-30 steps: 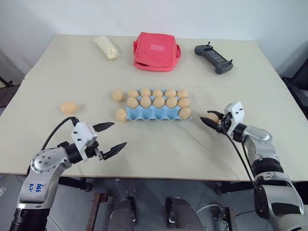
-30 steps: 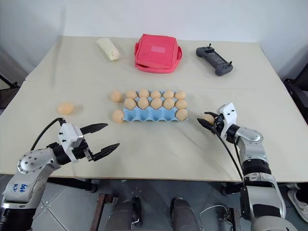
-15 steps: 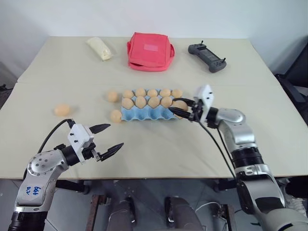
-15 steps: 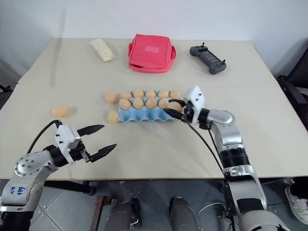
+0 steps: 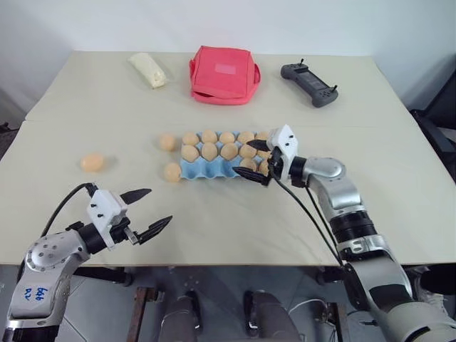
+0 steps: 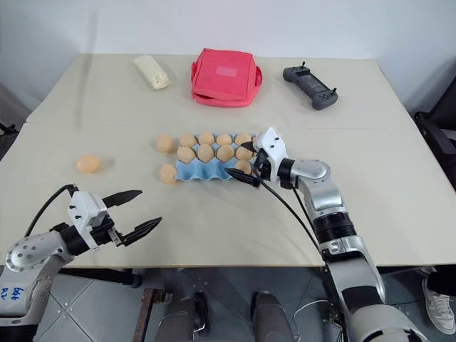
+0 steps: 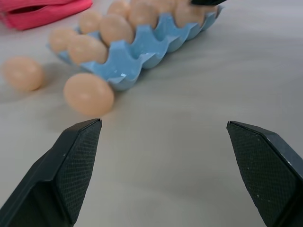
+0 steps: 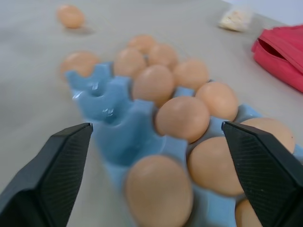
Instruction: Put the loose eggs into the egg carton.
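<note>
On my far left one of the loose eggs (image 5: pixel 92 162) lies alone on the table (image 5: pixel 214 221), well apart from the rest. My left gripper (image 5: pixel 142 211) hovers low over the near edge, fingers spread wide and empty; in its wrist view another egg (image 7: pixel 88 93) rests just beside the near-left corner of the egg carton (image 5: pixel 206 169), and a third (image 5: pixel 167 142) lies off the far-left corner. The carton holds two full back rows; its front row has open cups on the left. At its right end my right gripper (image 5: pixel 254 162) stands with fingers apart above an egg (image 8: pixel 158 192) seated in a front cup. I judge the release is the step in hand, so I should lift straight up and back, keeping the fingertips clear of the neighbouring eggs, then send the left arm for the corner egg. Against a second ago, the right arm has swung in from the table to the carton and opened, and the egg it carried is now in the tray.
</note>
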Robot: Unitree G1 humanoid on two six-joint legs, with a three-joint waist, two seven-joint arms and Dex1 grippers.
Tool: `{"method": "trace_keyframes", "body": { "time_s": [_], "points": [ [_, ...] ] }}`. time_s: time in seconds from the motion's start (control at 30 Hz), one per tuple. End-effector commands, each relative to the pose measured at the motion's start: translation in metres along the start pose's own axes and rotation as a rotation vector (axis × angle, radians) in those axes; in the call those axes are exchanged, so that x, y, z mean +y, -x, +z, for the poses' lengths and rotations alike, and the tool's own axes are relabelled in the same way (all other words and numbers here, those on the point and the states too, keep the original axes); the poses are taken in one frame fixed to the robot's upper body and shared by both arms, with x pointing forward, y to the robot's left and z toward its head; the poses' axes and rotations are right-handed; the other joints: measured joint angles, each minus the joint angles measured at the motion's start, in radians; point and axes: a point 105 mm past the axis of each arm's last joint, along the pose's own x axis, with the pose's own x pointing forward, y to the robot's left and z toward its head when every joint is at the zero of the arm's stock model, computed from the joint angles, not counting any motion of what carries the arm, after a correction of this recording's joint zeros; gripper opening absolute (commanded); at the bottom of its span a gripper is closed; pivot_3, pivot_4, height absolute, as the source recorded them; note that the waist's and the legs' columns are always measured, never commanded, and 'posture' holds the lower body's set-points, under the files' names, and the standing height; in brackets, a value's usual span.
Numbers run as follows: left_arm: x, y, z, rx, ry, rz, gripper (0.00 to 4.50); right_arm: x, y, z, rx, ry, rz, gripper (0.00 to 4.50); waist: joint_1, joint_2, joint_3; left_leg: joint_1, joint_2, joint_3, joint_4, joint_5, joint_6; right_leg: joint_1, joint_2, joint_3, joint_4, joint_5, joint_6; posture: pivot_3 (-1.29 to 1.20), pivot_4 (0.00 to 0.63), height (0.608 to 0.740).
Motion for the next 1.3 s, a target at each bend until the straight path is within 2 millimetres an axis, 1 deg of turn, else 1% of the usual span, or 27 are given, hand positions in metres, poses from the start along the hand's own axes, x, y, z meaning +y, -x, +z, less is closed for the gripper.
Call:
{"method": "trace_keyframes", "body": {
  "time_s": [0.03, 0.1, 0.2, 0.3, 0.37, 0.47, 0.6, 0.77, 0.83, 0.87, 1.0, 1.13, 1.3],
  "points": [
    [0.015, 0.022, -0.004, 0.015, 0.005, 0.102, 4.5, 0.013, 0.022, 0.02, -0.107, 0.029, 0.105, 4.47, 0.0, 0.0, 0.0, 0.0, 0.0, 0.0, 0.0, 0.0, 0.0, 0.0, 0.0, 0.0, 0.0, 0.0, 0.0, 0.0, 0.15, 0.74],
    [0.023, 0.038, -0.015, 0.045, 0.028, 0.17, 4.5, 0.019, 0.037, 0.02, -0.131, 0.052, 0.143, 4.47, -0.003, 0.0, 0.0, 0.0, 0.0, 0.0, 0.0, 0.0, 0.0, 0.0, 0.0, 0.0, 0.0, 0.0, 0.0, 0.0, 0.15, 0.74],
    [0.032, 0.057, -0.027, 0.069, 0.079, 0.262, 4.5, 0.028, 0.058, 0.004, -0.068, 0.103, 0.204, 4.47, -0.003, 0.0, 0.0, 0.001, 0.001, 0.0, 0.0, 0.0, 0.0, 0.0, 0.0, 0.0, 0.0, 0.0, 0.0, 0.0, 0.15, 0.74],
    [0.033, 0.064, -0.029, 0.063, 0.095, 0.279, 4.5, 0.032, 0.073, -0.007, -0.031, 0.06, 0.249, 4.47, -0.002, 0.0, 0.0, 0.001, 0.001, 0.0, 0.0, -0.001, 0.0, 0.0, 0.0, 0.0, -0.001, 0.0, -0.001, 0.0, 0.15, 0.74],
    [0.034, 0.063, -0.03, 0.06, 0.09, 0.293, 4.5, 0.033, 0.079, -0.012, -0.011, 0.063, 0.249, 4.47, -0.002, 0.0, 0.0, 0.001, 0.001, 0.0, 0.0, -0.001, 0.0, 0.001, 0.0, 0.0, -0.002, -0.002, -0.005, 0.0, 0.15, 0.74],
    [0.033, 0.051, -0.026, 0.038, 0.089, 0.278, 4.5, 0.033, 0.081, -0.014, -0.006, 0.065, 0.239, 4.47, -0.002, 0.0, 0.0, 0.001, 0.001, 0.0, 0.0, -0.001, 0.0, 0.001, 0.0, 0.0, -0.004, -0.003, -0.012, 0.0, 0.15, 0.74],
    [0.03, 0.019, -0.017, -0.013, 0.082, 0.193, 4.5, 0.035, 0.081, -0.015, -0.006, 0.063, 0.234, 4.47, 0.001, 0.0, 0.0, 0.001, 0.001, 0.0, 0.0, -0.001, 0.0, 0.002, 0.0, 0.0, -0.007, -0.002, -0.013, 0.0, 0.15, 0.74],
    [0.042, -0.024, -0.013, -0.021, 0.029, 0.096, 4.5, 0.037, 0.078, -0.013, -0.013, 0.083, 0.221, 4.47, 0.011, 0.0, 0.0, 0.001, 0.001, 0.001, 0.0, -0.001, 0.0, 0.003, 0.001, 0.0, -0.008, 0.001, -0.007, 0.0, 0.15, 0.74],
    [0.048, -0.038, -0.013, -0.008, 0.0, 0.066, 4.5, 0.038, 0.077, -0.01, -0.017, 0.09, 0.219, 4.47, 0.014, 0.0, 0.0, 0.001, 0.001, 0.001, 0.0, 0.0, 0.0, 0.002, 0.001, 0.0, -0.008, 0.005, 0.001, 0.0, 0.15, 0.74],
    [0.051, -0.045, -0.013, -0.005, -0.007, 0.047, 4.5, 0.039, 0.076, -0.009, -0.02, 0.094, 0.215, 4.47, 0.015, 0.0, 0.0, 0.001, 0.001, 0.002, 0.0, 0.0, 0.0, 0.002, 0.001, -0.001, -0.008, 0.005, 0.001, 0.0, 0.15, 0.74],
    [0.059, -0.065, -0.011, -0.008, -0.027, -0.023, 4.5, 0.041, 0.074, -0.004, -0.033, 0.101, 0.204, 4.47, 0.023, 0.0, 0.0, 0.001, 0.001, 0.005, 0.001, -0.001, -0.001, 0.001, 0.002, -0.004, -0.008, 0.005, 0.001, 0.0, 0.15, 0.74],
    [0.062, -0.081, -0.011, -0.006, -0.047, -0.099, 4.5, 0.044, 0.072, -0.001, -0.044, 0.099, 0.194, 4.47, 0.03, 0.0, 0.0, 0.0, 0.001, 0.005, 0.004, -0.002, 0.0, 0.001, 0.002, -0.009, -0.007, 0.005, 0.001, 0.0, 0.15, 0.74],
    [0.067, -0.104, -0.009, -0.009, -0.049, -0.134, 4.5, 0.046, 0.071, 0.002, -0.05, 0.094, 0.175, 4.47, 0.037, 0.0, 0.0, 0.0, -0.001, 0.006, 0.008, -0.003, 0.001, 0.001, 0.002, -0.011, -0.005, 0.006, 0.001, 0.0, 0.15, 0.74]
  ]
}}
